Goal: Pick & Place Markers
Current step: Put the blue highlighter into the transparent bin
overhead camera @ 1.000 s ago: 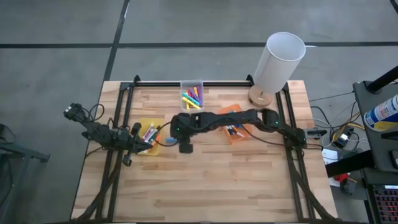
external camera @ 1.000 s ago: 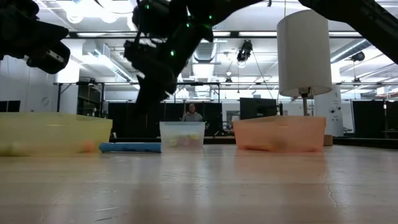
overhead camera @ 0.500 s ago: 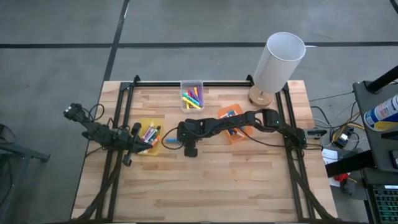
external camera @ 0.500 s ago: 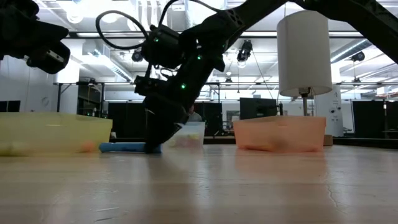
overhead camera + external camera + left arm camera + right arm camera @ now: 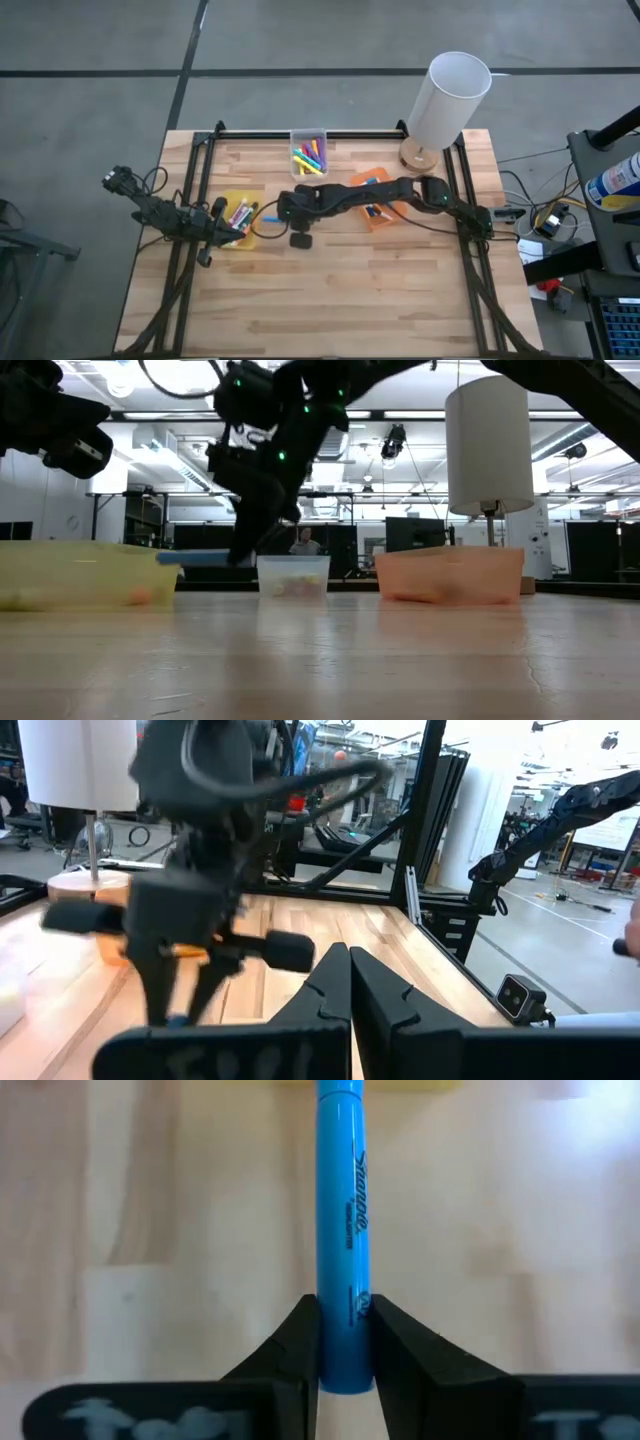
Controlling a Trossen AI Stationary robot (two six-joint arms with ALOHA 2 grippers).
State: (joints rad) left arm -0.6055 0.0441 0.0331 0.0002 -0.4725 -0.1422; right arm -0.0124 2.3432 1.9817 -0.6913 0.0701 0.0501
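Since the earlier frame the blue highlighter (image 5: pixel 343 1230) has left the surface (image 5: pixel 330 290): it lay flat beside the yellow bin, and now hangs clear of the wood, level with the bin's rim in the low view. The right gripper (image 5: pixel 277 211), which had dipped to the surface, has risen with it.

Near: bare wooden surface, nothing on it in the front half.

Middle, left: the left gripper (image 5: pixel 243 232) rests by the yellow bin (image 5: pixel 240 196), its fingers (image 5: pixel 330 990) pressed together and empty. The bin holds several markers (image 5: pixel 240 214).

Middle, centre: the right gripper's fingers (image 5: pixel 300 1345) are narrowed onto the highlighter's rear end; the barrel projects forward toward the yellow bin, so most of its length is unsupported. The print along the barrel appears to read "Sharpie"; the smaller lines beneath it are too fine to read.

Middle, right: the orange bin (image 5: pixel 372 205), with a few markers.

Far: the clear bin (image 5: pixel 308 138) with mixed coloured markers, and a white-shaded lamp (image 5: pixel 447 98) at the far right corner.

Step in hand, as judged: carry and release. An end grip lets the pen swing or droop, so the carry should be slow and level, the free tip lifted above the bin wall before crossing it, and the fingers parted only once the barrel is over the bin.
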